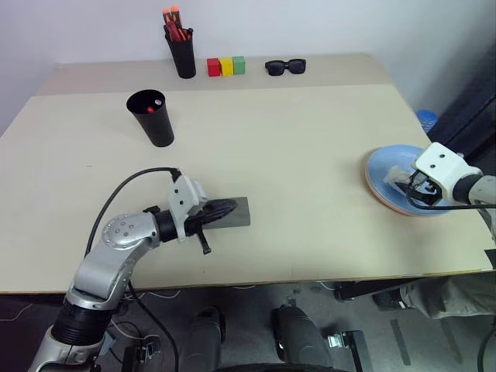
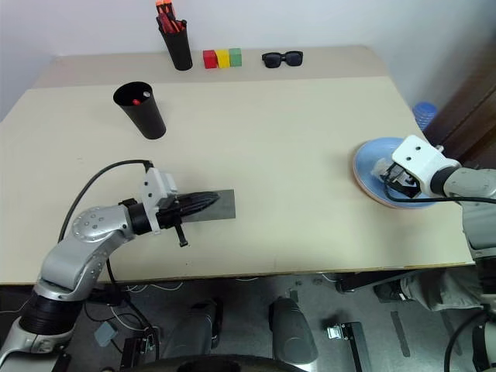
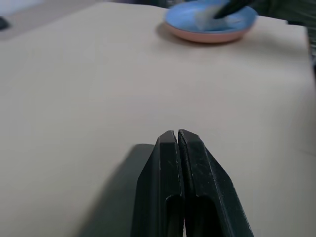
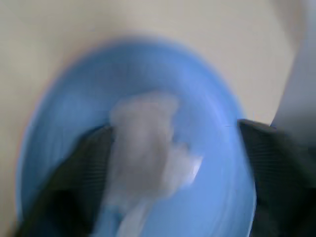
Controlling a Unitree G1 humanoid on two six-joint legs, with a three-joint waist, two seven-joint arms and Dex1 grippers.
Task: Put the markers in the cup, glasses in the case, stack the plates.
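Note:
The light blue plate (image 1: 385,164) lies on the pink plate (image 3: 207,37) at the table's right edge. My right gripper (image 1: 408,186) hovers over it, fingers (image 4: 74,173) spread wide open around a crumpled white thing on the blue surface. The grey case (image 1: 239,213) lies closed near the front edge. My left gripper (image 1: 223,209) reaches over it, its fingers (image 3: 170,168) pressed shut on nothing. The black cup (image 1: 156,120) stands at the back left with a red marker cap (image 1: 151,109) inside. The glasses are at the back edge.
At the back edge stand a narrow black holder (image 1: 184,54) with orange-capped markers, a row of red, yellow and green blocks (image 1: 225,66), and black sunglasses (image 1: 285,67). The tan table (image 1: 294,147) is bare across its middle.

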